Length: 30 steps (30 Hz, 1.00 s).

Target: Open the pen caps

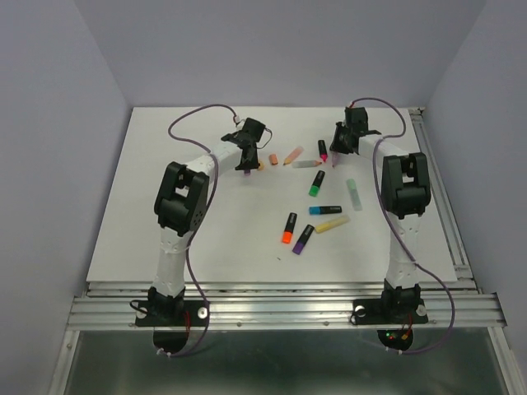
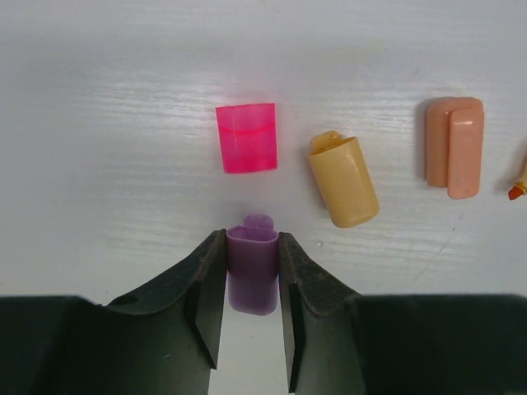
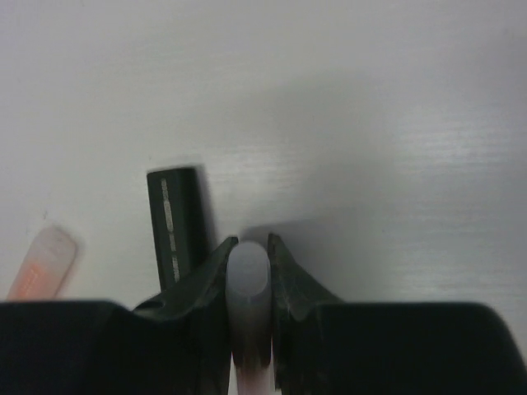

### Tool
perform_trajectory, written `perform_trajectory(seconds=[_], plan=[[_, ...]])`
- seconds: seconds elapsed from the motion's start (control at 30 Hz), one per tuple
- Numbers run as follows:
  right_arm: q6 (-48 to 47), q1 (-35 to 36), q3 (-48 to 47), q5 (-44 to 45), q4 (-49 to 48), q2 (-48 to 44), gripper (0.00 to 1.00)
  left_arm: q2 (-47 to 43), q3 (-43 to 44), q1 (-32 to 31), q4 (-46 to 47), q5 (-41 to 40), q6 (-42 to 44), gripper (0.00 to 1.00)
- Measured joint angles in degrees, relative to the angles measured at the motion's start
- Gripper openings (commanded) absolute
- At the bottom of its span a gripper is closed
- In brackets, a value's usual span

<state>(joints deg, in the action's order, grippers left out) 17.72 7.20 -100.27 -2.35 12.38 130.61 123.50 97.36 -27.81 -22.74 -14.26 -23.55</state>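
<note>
L gripper (image 2: 252, 247) is closed down to a narrow gap, its fingers (image 2: 206, 284) pinching a purple cap (image 2: 253, 276). The cap's end pokes out past the tips. Can't tell whether the cap touches the tabletop (image 1: 165, 214).

Just beyond the tips lies a pink cap (image 2: 246, 137). A yellow cap (image 2: 343, 179) is to its right, near but apart, and tilted. A peach cap (image 2: 454, 146) is further right w/ a gap between. An orange pen tip (image 2: 516, 191) shows at the right border of that wrist view.

R gripper (image 3: 249, 247) is likewise pinched nearly shut, on a pale pen barrel (image 3: 249, 284) w/ a rounded end showing between the fingers. A black barrel (image 3: 177, 226) lies just beside its left finger; can't tell if they touch. A peach pen (image 3: 41, 263), blurred, is well off to the left.

From above, both grippers are in the far half of the tabletop. L is about mid-width, well in from the left and far edges. R is toward the far right corner, w/ room to the right edge.

Other pens are scattered mid-board to right:
- green-ended black pen (image 1: 317, 183)
- mint pen (image 1: 353, 193)
- blue-ended black pen (image 1: 326, 210)
- yellow pen (image 1: 332, 224)
- orange-ended black pen (image 1: 289, 228)
- purple-ended black pen (image 1: 302, 239)

All are well in from the near edge.
</note>
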Motion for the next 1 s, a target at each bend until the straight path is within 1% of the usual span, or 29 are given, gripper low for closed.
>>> perform_trajectory(seconds=[0.03, 0.07, 0.1, 0.17, 0.2, 0.27, 0.3, 0.37, 0.4, 0.47, 0.5, 0.53, 0.57, 0.6, 0.63, 0.7, 0.77, 0.8, 0.83, 0.87, 0.9, 0.93, 1.0], plan=[[0.1, 0.0, 0.0, 0.0, 0.2, 0.8, 0.09, 0.4, 0.3, 0.1, -0.3, 0.2, 0.0, 0.04], [0.0, 0.0, -0.3, 0.0, 0.1, 0.8, 0.12, 0.8, 0.4, 0.1, -0.6, 0.4, 0.2, 0.05], [0.0, 0.0, -0.7, 0.1, 0.1, 1.0, 0.18, 1.2, 0.7, 0.2, -1.1, 0.5, 0.2, 0.06], [0.0, 0.0, -1.1, 0.3, 0.2, 1.2, 0.23, 1.9, 1.8, 0.2, -1.8, 0.7, 0.4, 0.07], [0.0, 0.0, -1.4, 0.4, 0.2, 1.5, 0.29, 2.5, 3.1, 0.2, -2.2, 0.7, 0.5, 0.09], [0.0, 0.0, -1.7, 0.4, 0.3, 1.9, 0.30, 3.3, 4.7, 0.2, -2.6, 0.7, 0.6, 0.15], [0.0, 0.0, -2.0, 0.5, 0.4, 1.9, 0.36, 3.8, 5.6, 0.2, -2.8, 0.7, 0.6, 0.17], [0.0, 0.0, -2.1, 0.5, 0.5, 2.0, 0.38, 4.7, 7.0, 0.2, -3.0, 0.7, 0.7, 0.23], [0.1, 0.0, -2.1, 0.5, 0.5, 2.0, 0.45, 5.0, 7.3, 0.2, -3.2, 0.7, 0.7, 0.25], [0.1, 0.0, -2.2, 0.4, 0.4, 2.0, 0.51, 5.4, 7.5, 0.2, -3.7, 0.8, 0.8, 0.34], [0.2, 0.0, -2.3, 0.4, 0.5, 2.0, 0.56, 5.4, 7.5, 0.2, -4.2, 0.8, 0.8, 0.37], [0.3, 0.0, -2.3, 0.4, 0.5, 2.0, 0.57, 5.4, 7.5, 0.2, -4.5, 0.8, 0.8, 0.45], [0.3, 0.0, -2.3, 0.4, 0.4, 2.0, 0.57, 5.4, 7.5, 0.2, -4.8, 0.8, 0.8, 0.49], [0.5, 0.0, -2.4, 0.4, 0.4, 1.9, 0.64, 5.4, 7.5, 0.2, -4.9, 0.8, 0.7, 0.55], [0.6, 0.0, -2.4, 0.4, 0.4, 1.9, 0.70, 5.4, 7.5, 0.2, -4.9, 0.9, 0.9, 0.65], [0.7, 0.0, -2.3, 0.5, 0.5, 1.5, 0.79, 5.4, 7.5, 0.2, -5.0, 1.5, 1.4, 0.68], [0.6, 0.0, -1.6, 0.7, 0.7, 0.4, 0.83, 5.4, 7.5, 0.2, -5.0, 2.3, 1.2, 0.69], [0.7, 0.0, -0.6, 1.4, 0.8, -0.6, 0.87, 5.3, 7.5, 0.2, -5.0, 2.7, 1.2, 0.69], [0.7, 0.0, 0.5, 2.0, 0.9, -2.0, 0.89, 5.1, 7.3, 0.2, -4.9, 3.1, 1.3, 0.71], [0.7, 0.0, 1.8, 2.5, 0.8, -3.4, 0.93, 4.7, 6.9, 0.1, -4.8, 3.6, 1.2, 0.72], [0.7, 0.0, 3.7, 3.2, 0.8, -5.7, 0.99, 3.9, 6.1, 0.1, -4.5, 3.9, 1.2, 0.81], [0.7, 0.0, 5.2, 3.6, 1.0, -7.8, 1.00, 2.5, 4.5, -0.1, -4.2, 4.2, 1.2, 0.90], [1.0, 0.0, 9.0, 4.6, 0.4, -13.8, 1.00, -0.5, 1.7, -0.5, -3.9, 4.5, 1.1, 0.95]])
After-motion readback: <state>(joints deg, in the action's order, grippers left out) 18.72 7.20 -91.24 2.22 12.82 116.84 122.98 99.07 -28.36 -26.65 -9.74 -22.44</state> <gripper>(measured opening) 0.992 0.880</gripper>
